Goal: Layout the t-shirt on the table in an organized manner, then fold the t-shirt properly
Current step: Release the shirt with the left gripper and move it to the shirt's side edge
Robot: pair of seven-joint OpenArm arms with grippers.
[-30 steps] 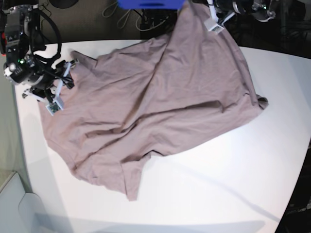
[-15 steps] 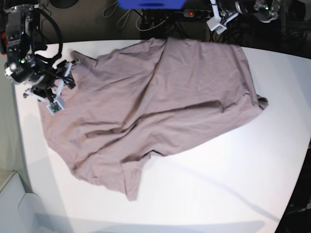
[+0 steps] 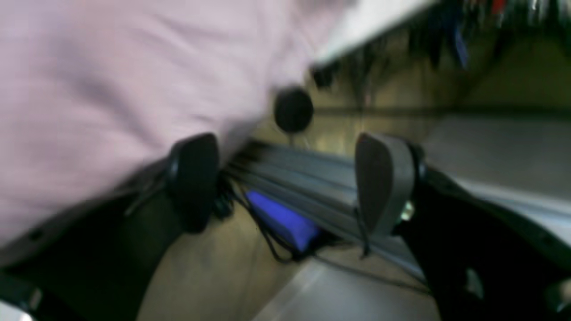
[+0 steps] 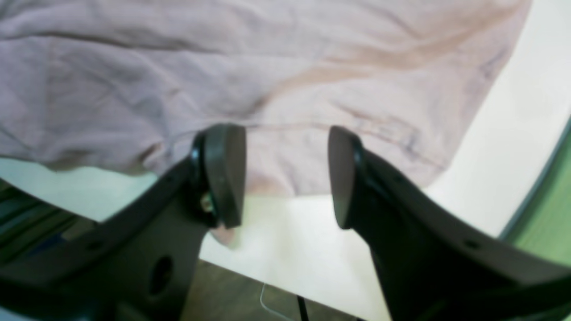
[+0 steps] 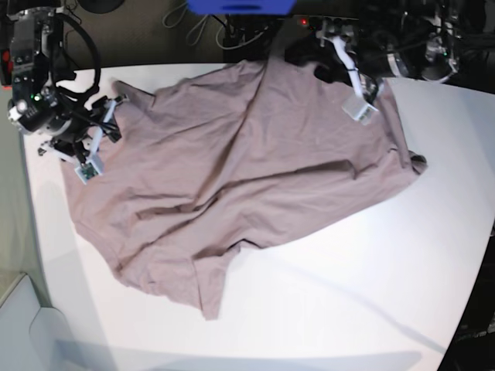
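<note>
The mauve t-shirt lies rumpled and creased across the white table, one sleeve pointing at the front edge. My left gripper hovers open over the shirt's far right edge. In the blurred left wrist view the left gripper holds nothing, and the t-shirt fills the upper left. My right gripper stands open at the shirt's left edge. The right wrist view shows the right gripper empty above the table, with the t-shirt and its hem just beyond the fingertips.
A blue object, cables and a power strip sit beyond the table's far edge. The table's left edge runs close to my right arm. Bare tabletop stretches along the front and right.
My left gripper opened and let go of the raised far edge of the shirt, which dropped flat. The left arm then moved over the shirt's far right part. The right arm barely moved.
</note>
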